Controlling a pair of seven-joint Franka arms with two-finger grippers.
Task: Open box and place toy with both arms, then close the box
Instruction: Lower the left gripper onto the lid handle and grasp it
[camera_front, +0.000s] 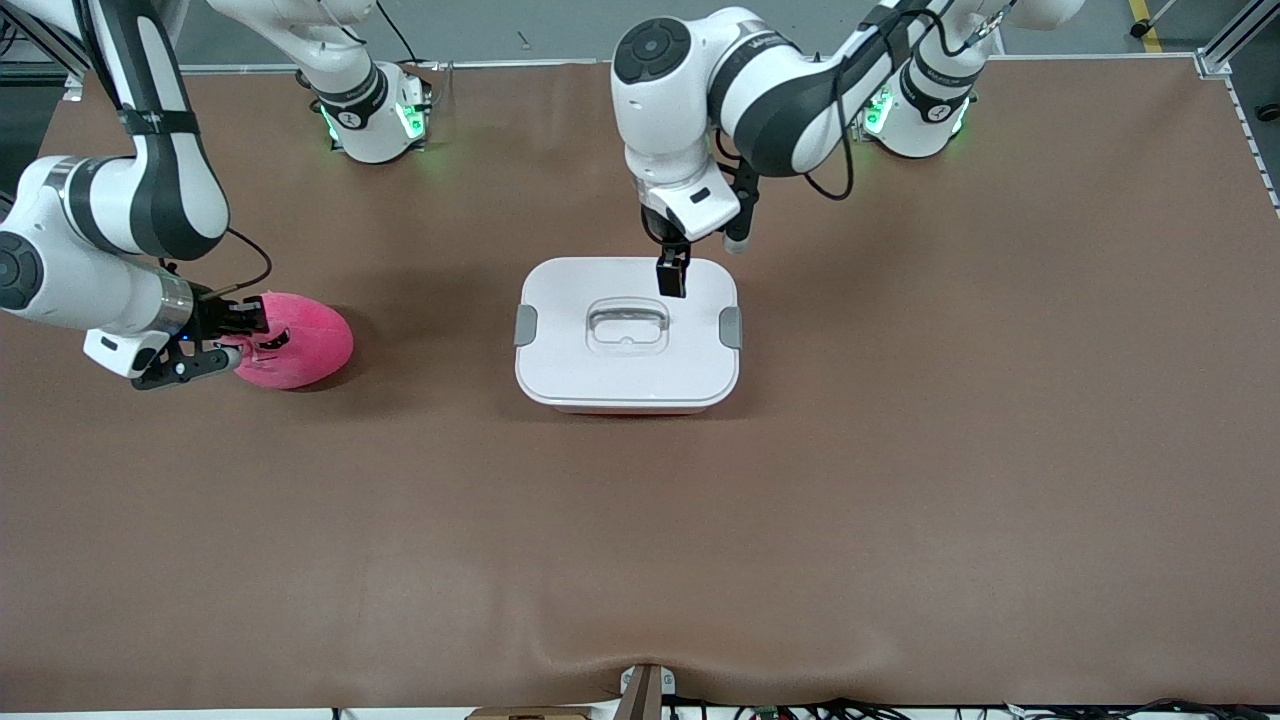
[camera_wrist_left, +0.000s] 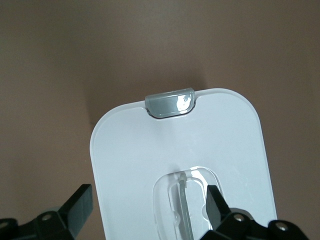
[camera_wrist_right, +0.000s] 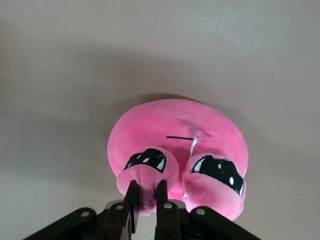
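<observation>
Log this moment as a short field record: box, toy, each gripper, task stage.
box: lid on, grey clips at both ends, mid-table
toy: on table toward the right arm's end, apart from the box
left gripper: open, over the lid's clear handle
right gripper: pinched shut on one bulging eye of the toy
stage: box not yet opened

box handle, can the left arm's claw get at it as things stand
Probably yes. The left claw hangs open right over the white lid of the box, with one finger already above the clear recessed handle. Nothing lies on the lid, and the right claw is off at the toy.
</observation>
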